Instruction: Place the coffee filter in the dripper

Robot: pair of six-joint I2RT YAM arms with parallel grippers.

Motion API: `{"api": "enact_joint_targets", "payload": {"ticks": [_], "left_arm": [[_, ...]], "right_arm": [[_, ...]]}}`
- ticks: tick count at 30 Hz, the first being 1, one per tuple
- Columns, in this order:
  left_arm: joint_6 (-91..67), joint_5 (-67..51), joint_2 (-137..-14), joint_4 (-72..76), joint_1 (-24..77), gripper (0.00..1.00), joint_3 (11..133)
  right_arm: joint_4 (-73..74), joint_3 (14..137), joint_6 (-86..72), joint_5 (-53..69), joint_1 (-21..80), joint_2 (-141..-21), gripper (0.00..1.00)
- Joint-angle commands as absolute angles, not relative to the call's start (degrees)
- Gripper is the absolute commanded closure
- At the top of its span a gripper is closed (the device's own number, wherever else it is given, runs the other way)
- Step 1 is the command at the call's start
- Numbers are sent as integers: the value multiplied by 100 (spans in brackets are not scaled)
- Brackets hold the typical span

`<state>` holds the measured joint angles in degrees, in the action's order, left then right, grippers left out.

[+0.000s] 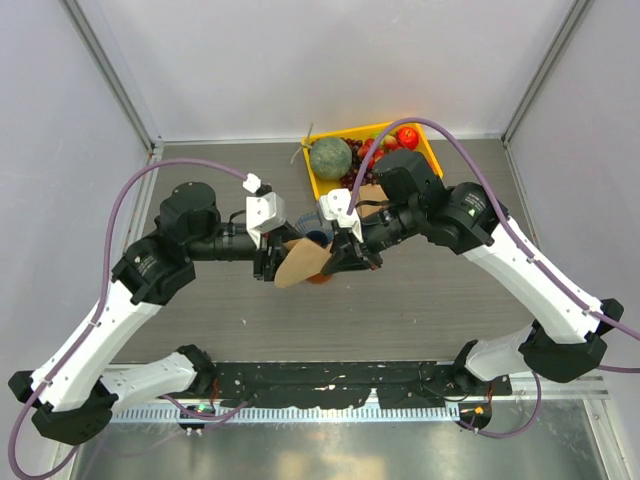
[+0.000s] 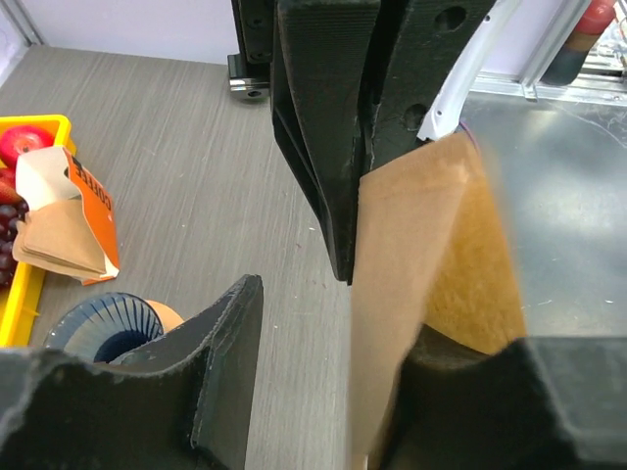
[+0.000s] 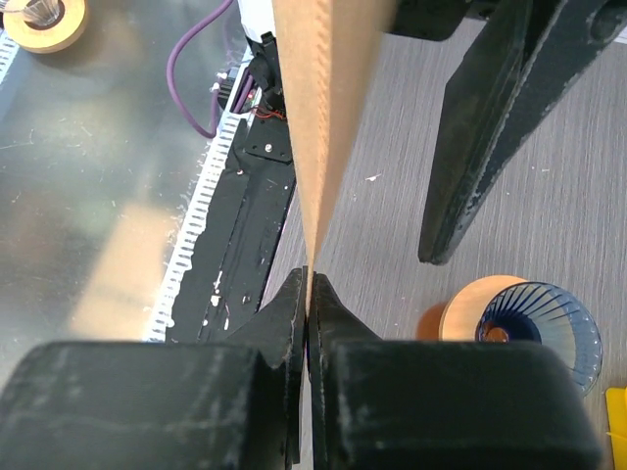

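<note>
The coffee filter (image 1: 297, 262), a flat tan paper cone, hangs above the table between both grippers. My right gripper (image 3: 308, 279) is shut on its edge; the filter (image 3: 323, 98) shows edge-on there. My left gripper (image 2: 343, 323) is open, with the filter (image 2: 411, 255) between its jaws and lying against the right-hand finger (image 2: 470, 392). In the top view the left gripper (image 1: 272, 262) and right gripper (image 1: 345, 255) face each other. The dark blue ribbed dripper (image 3: 539, 323) sits on an orange ring stand (image 3: 470, 308) just beside the filter. It also shows in the left wrist view (image 2: 108, 328) and the top view (image 1: 318, 240).
An orange-and-white carton (image 2: 88, 211) with more filters lies by the yellow tray (image 1: 432, 152), which holds a green melon (image 1: 330, 158), grapes and red fruit (image 1: 407, 137). A tape roll (image 3: 44, 15) lies on the metal strip at the near edge.
</note>
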<state>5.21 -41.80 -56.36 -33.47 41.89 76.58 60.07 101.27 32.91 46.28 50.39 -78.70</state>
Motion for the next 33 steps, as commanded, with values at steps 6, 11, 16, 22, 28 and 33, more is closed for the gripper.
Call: {"api": "enact_joint_targets", "payload": {"ticks": [6,11,16,22,28,33], "left_arm": [[35,-4342,-5625,-2953,4201,99,7664],[-911,-4561,-5634,-2883,3886,100,7664],[-2108,-4702,-5914,-2733,3542,100,7874],[-2952,-4536,-6214,-2865,3358,100,8148],[-3155,-4614,-6179,-2760,3349,100,7963],[-3146,-4491,-6108,-2804,3340,100,7910]], "right_arm": [[5950,10459,3155,4676,4922,-7875,58],[5890,10320,3550,4029,4570,-7534,27],[4625,9511,3840,2807,4675,-6795,8],[3596,8939,4376,1759,5045,-6557,6],[3621,8982,4614,1670,5212,-6706,7],[3972,9079,4702,1643,5264,-6864,6]]}}
